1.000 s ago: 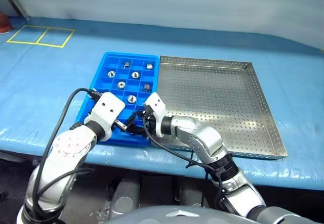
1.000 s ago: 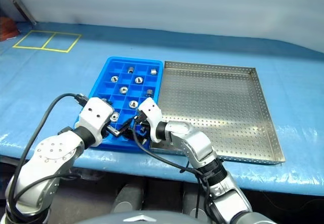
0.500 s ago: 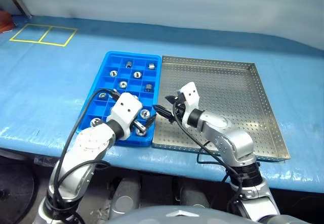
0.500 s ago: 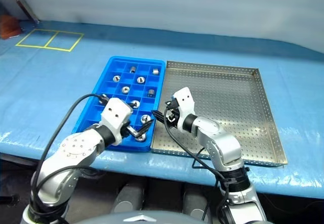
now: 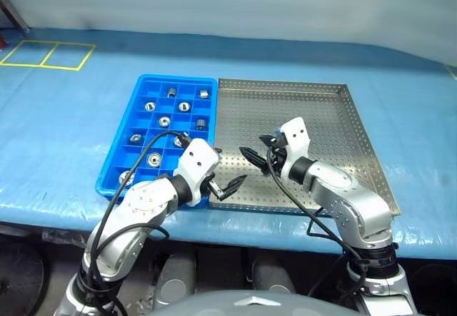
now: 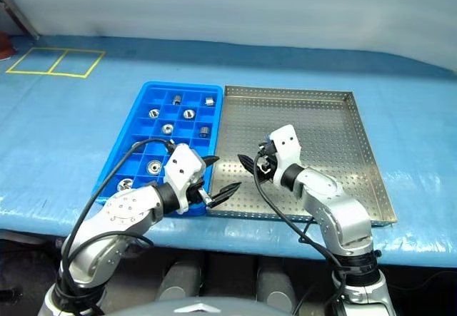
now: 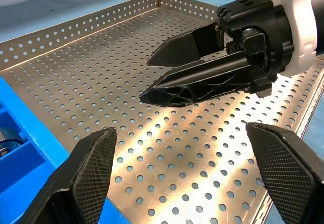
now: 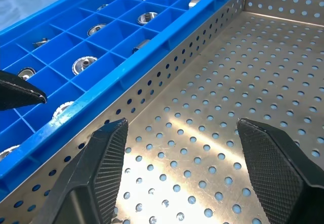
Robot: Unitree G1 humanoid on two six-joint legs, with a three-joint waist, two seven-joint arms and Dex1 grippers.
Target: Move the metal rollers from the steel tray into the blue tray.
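Both arms have swung from the blue tray point(image 5: 118, 160) toward the steel tray point(image 5: 321, 116) beside it. The metal rollers point(image 5: 166, 121) sit scattered in the blue tray's compartments, near the worktop's point(image 5: 57, 116) front edge. The left gripper point(image 5: 227, 175) hangs over the trays' shared border, fingers spread and empty; the right gripper point(image 5: 255, 153) faces it over the perforated floor, fingers apart, holding nothing.
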